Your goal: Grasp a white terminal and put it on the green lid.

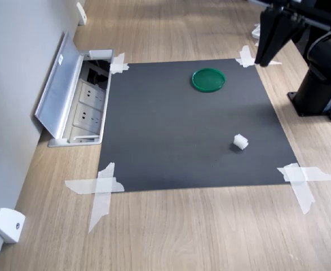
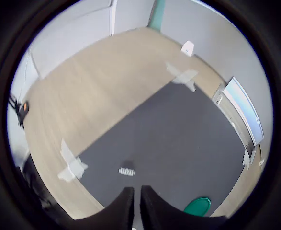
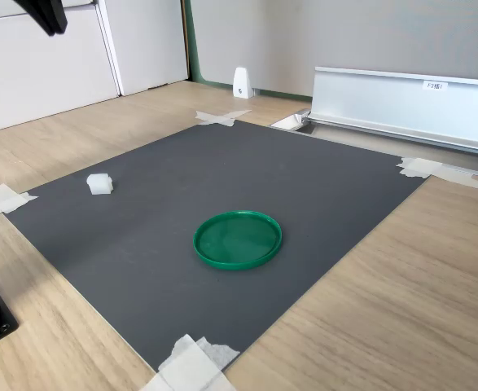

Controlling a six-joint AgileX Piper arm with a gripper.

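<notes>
Wooden floor, black mat: approach pending. Hand nearly together (empty); spread, descend over white terminal; green lid well apart.

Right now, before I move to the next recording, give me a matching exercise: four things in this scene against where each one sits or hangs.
Things:
1. white terminal
2. green lid
3. gripper
4. floor socket box

Places:
A. set into the wooden floor beside the mat, cover flipped up
B. in the air over a taped mat corner, holding nothing
C. on the black mat, apart from the disc
D. empty on the mat, near the arm's end

Pairs: 1-C, 2-D, 3-B, 4-A
</notes>
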